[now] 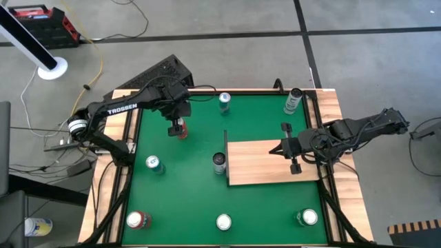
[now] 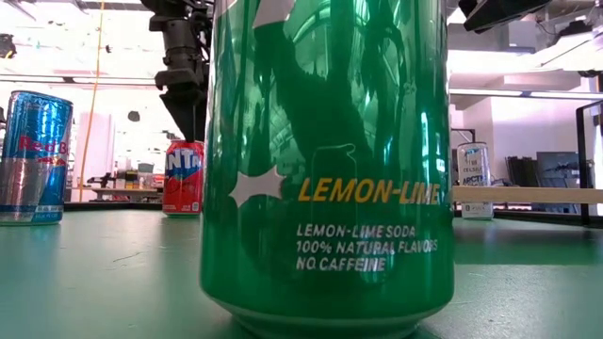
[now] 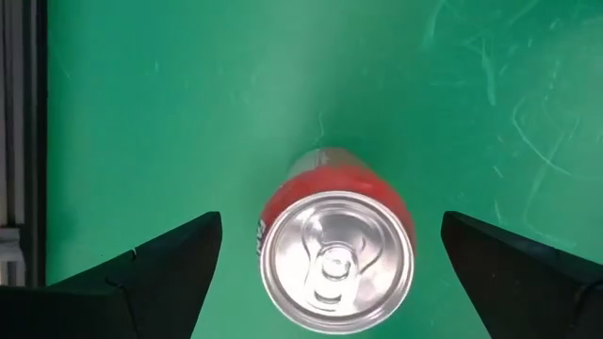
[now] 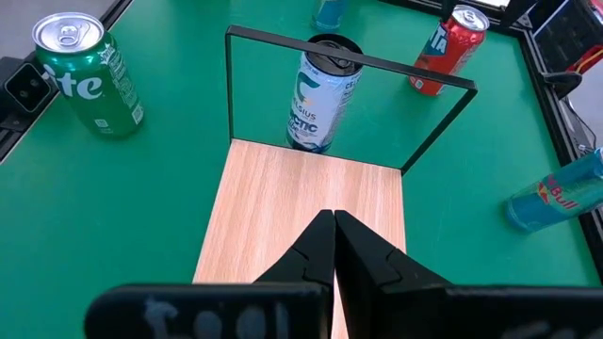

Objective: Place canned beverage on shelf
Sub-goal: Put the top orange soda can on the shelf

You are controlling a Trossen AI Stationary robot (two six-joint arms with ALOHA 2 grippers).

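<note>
Hovering over the red soda can (image 1: 182, 131) on the green tabletop (image 1: 186, 200), the left claw (image 1: 178, 125) has its two fingers spread wide, one to either side of the can and neither touching it. That straddle from above looks like the setup for a pinch on the can's body, so my reading is that this is the beverage picked for the shelf (image 1: 265, 165), and the grasp has not yet begun.

The shelf, a light wooden board with a thin dark upright frame along one edge, is raised above the tabletop well apart from the red can. The right claw (image 1: 295, 152) rests over the board with its fingers pressed together and nothing between them; it may be steadying the shelf or simply waiting there.

The left wrist view gives what the overhead view cannot: the can's silver lid (image 3: 336, 261) with its pull tab, centred between the dark fingers (image 3: 160, 273). The right wrist view looks along the board through the frame (image 4: 349, 58) to a pale Celsius can (image 4: 320, 94) standing just beyond it, with a green Sprite can (image 4: 87, 73) to one side. The low view is mostly blocked by a green lemon-lime can (image 2: 330, 160), yet it shows the red can (image 2: 184, 177) upright beneath the arm.
</note>
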